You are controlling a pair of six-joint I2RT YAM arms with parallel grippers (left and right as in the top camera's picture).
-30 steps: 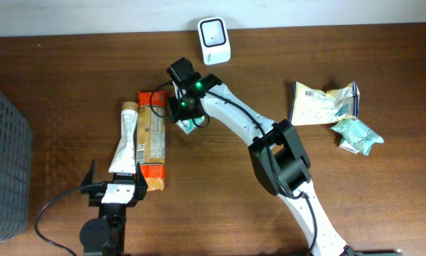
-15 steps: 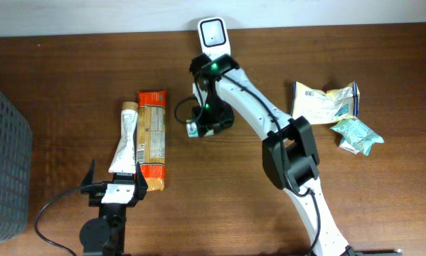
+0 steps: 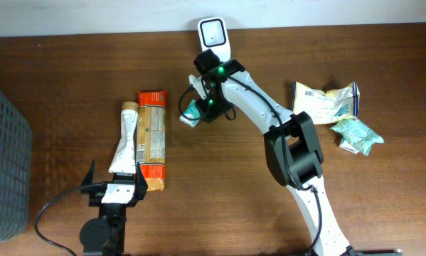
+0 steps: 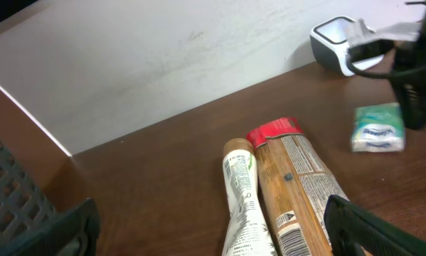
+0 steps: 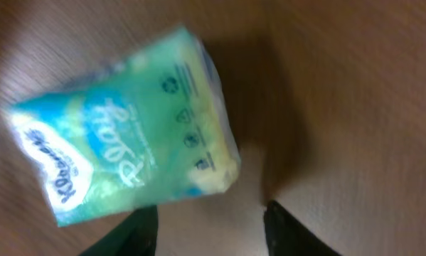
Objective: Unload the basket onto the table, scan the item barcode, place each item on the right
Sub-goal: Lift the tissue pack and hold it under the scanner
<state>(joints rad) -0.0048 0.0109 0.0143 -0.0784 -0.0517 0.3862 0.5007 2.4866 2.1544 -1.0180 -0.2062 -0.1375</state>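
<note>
Grey plastic makes the 1 basket [image 3: 3, 156] at the left edge of the table [image 3: 63, 78]. Right of it lie 1 tube [image 3: 125, 139] and 1 snack pack [image 3: 152, 135], side by side and touching, long axes running toward the wall. The left gripper [image 3: 115, 176] sits at their near ends, its 2 fingers spread wide with nothing between them; its wrist view shows both items ahead of the open gap.

Next comes the 1 tissue pack [image 3: 192, 114], green and white, just below and left of the 1 scanner [image 3: 214, 32], which stands by the wall with its window facing up. The right gripper [image 3: 200, 110] is right at the pack, and its wrist sits between pack and scanner. In the right wrist view the tissue pack [image 5: 127, 135] shows its printed face, long axis running from lower left to upper right, logo at the lower-left end. The 2 fingers [image 5: 138, 227] stand partly apart at its lower edge; I cannot tell whether they grip it.

Farthest right, well apart from the pack, lie 2 crumpled packets: 1 pale [image 3: 323, 102], 1 green [image 3: 356, 135], touching each other.
</note>
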